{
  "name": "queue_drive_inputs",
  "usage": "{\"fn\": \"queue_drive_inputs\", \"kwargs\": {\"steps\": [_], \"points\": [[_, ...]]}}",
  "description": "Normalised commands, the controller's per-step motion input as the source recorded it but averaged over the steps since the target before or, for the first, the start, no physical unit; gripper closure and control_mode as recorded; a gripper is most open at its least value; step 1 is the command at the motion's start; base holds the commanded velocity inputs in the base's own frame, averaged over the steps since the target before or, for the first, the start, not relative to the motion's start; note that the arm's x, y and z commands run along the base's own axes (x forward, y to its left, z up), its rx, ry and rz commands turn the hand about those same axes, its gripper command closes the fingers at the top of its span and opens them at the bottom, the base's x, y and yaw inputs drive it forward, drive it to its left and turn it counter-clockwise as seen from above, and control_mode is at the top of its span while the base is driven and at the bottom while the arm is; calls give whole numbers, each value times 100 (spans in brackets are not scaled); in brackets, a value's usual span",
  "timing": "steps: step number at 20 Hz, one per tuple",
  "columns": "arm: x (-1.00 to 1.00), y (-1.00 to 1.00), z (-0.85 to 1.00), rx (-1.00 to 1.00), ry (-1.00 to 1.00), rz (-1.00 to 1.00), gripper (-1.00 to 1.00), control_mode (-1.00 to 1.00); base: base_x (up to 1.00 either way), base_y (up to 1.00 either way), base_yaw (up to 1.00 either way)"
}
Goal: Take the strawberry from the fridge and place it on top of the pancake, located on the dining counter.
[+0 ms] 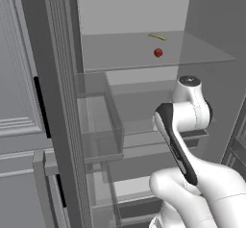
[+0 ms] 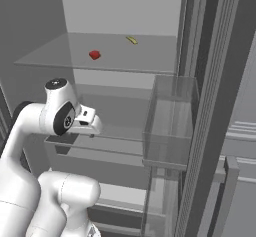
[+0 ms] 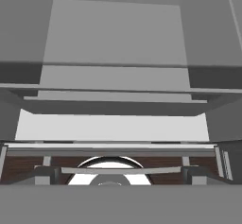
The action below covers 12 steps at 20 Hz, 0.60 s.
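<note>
Pincer (image 2: 92,126) open, low, strawberry (image 1: 158,53) on fridge (image 1: 57,102) shelf above

A clear glass shelf (image 1: 202,49) sits high inside the open fridge (image 1: 134,10). 2 things lie on it, apart from each other: a small red strawberry (image 1: 158,53) near the middle, and a thin yellowish item (image 1: 157,36) closer to the back edge.

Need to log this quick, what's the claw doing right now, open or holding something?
Claw: open, holding nothing; the strawberry lies on the fridge shelf.
</note>
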Motion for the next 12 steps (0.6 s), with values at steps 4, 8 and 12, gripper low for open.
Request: {"fn": "queue_drive_inputs", "kwargs": {"steps": [4, 8, 12], "points": [[0, 0, 0, 0, 0, 0, -100, 100, 19, 0, 0], [0, 0, 0, 0, 0, 0, -100, -100, 0, 0, 0], [2, 2, 1, 0, -3, 0, -100, -100, 0, 0, 0]]}}
